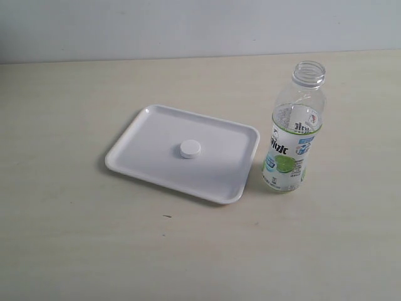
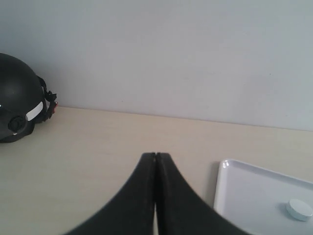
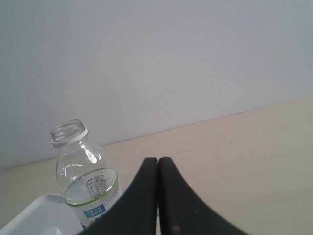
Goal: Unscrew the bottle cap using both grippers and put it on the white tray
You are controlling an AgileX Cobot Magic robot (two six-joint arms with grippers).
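Bottle cap (image 1: 189, 148) off the bottle (image 1: 291, 138), flat mid white tray (image 1: 147, 135), ahead and off to one side of the left claw (image 2: 155, 155), likely nearer than right claw (image 3: 158, 159), both pinched shut, empty.

The tray (image 1: 144, 135) is plain glossy white, and the cap (image 1: 189, 149) on the tray is the same white. The bottle (image 1: 294, 135) beside the tray is clear, its label white, blue and green with a green lime. The table (image 1: 62, 238) under the tray is pale beige with faint grain. The left gripper (image 2: 155, 156) and right gripper (image 3: 158, 160) are black.
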